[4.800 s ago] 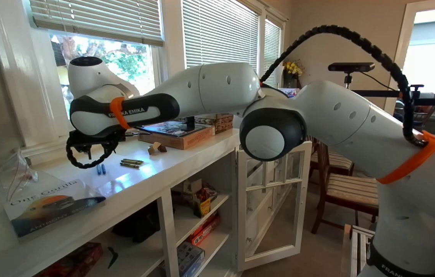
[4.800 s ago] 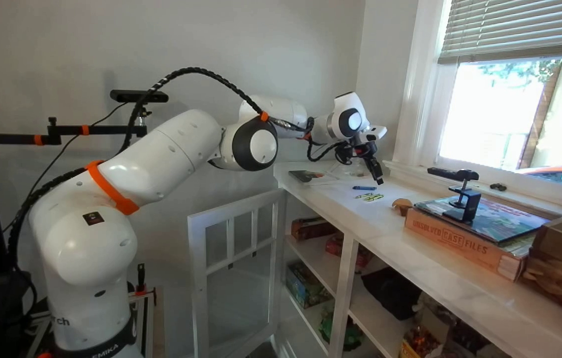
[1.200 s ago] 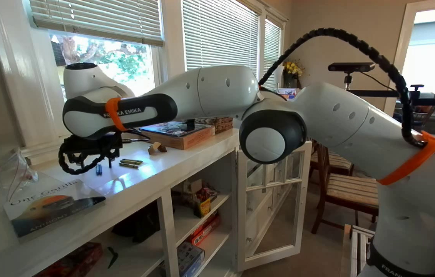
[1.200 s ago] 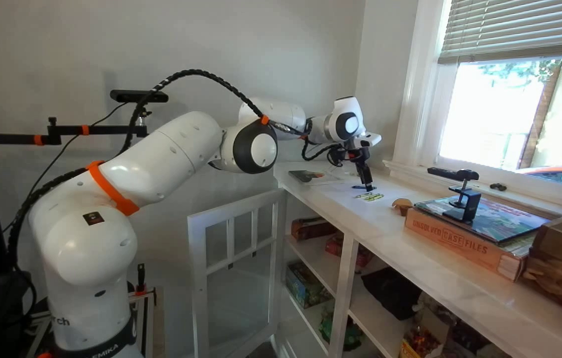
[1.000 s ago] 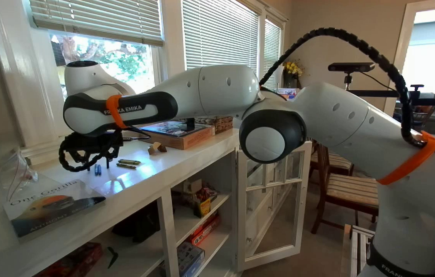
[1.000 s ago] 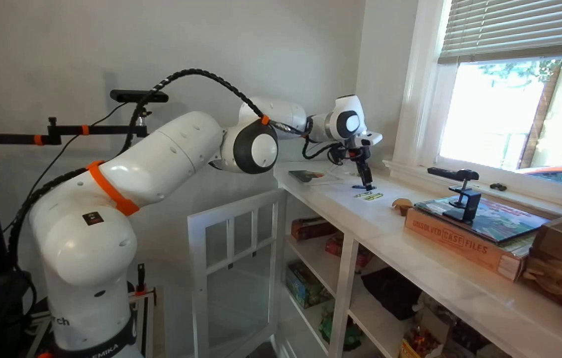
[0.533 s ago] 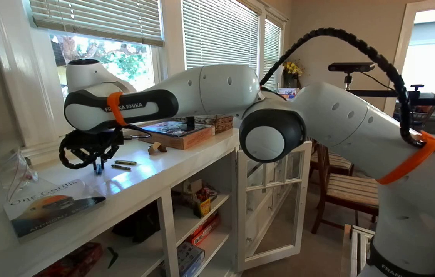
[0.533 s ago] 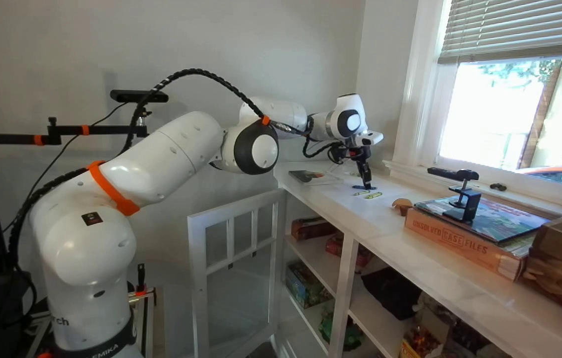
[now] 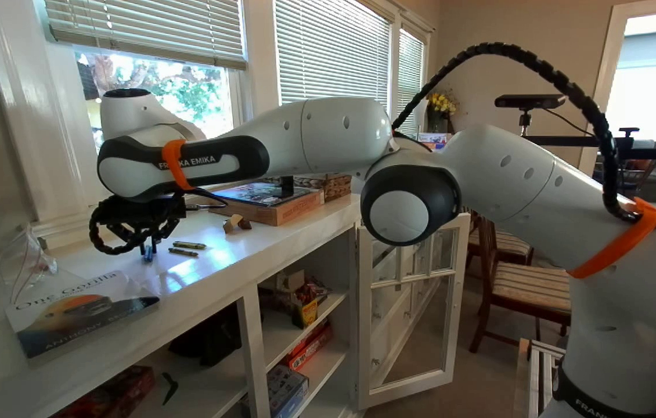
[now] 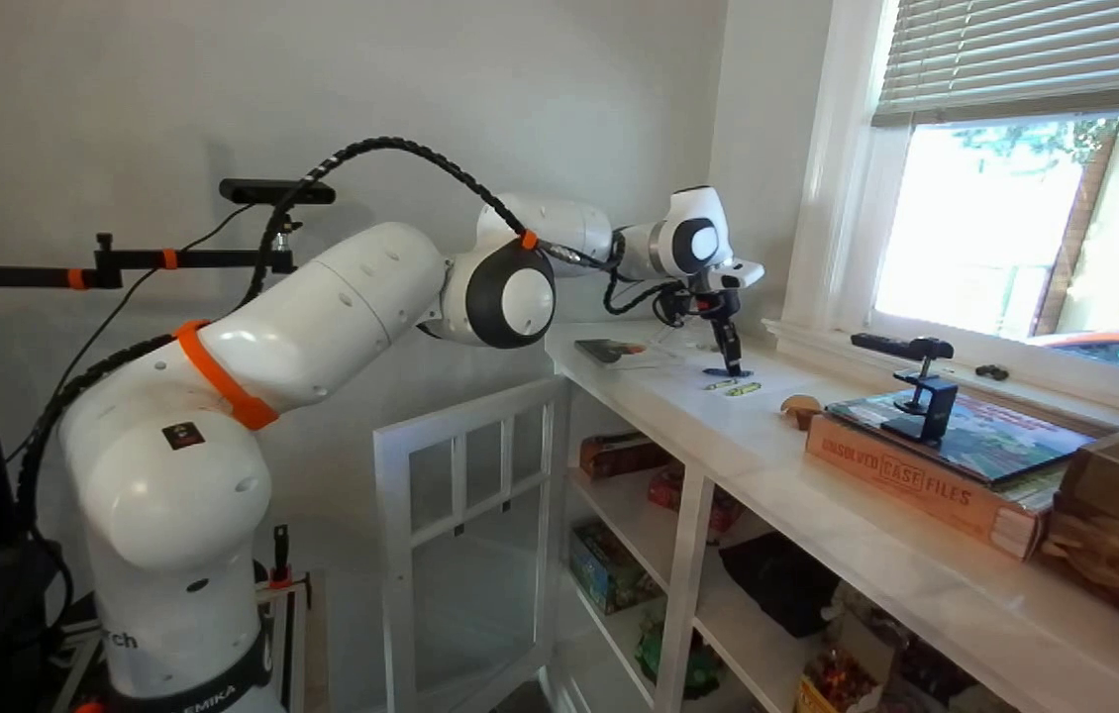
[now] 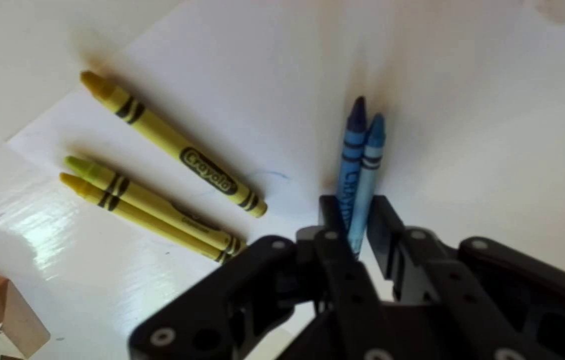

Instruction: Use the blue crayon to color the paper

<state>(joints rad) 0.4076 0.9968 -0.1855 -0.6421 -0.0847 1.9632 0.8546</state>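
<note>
clamping the blue crayon (image 11: 366, 182) and a darker crayon (image 11: 351, 162) side by side, the hand (image 11: 355, 205) grips both at once; their tips point away from it, over the paper (image 11: 242, 100). whether they touch the paper, i cannot tell. a faint blue line (image 11: 268, 172) curves across the paper near the end of a yellow crayon (image 11: 172, 142). in both exterior views the hand points down at the worktop (image 10: 767, 421), near a book (image 9: 81, 307).

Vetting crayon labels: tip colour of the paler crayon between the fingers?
Medium blue: the tip of the paler crayon, best seen in the wrist view.
</note>
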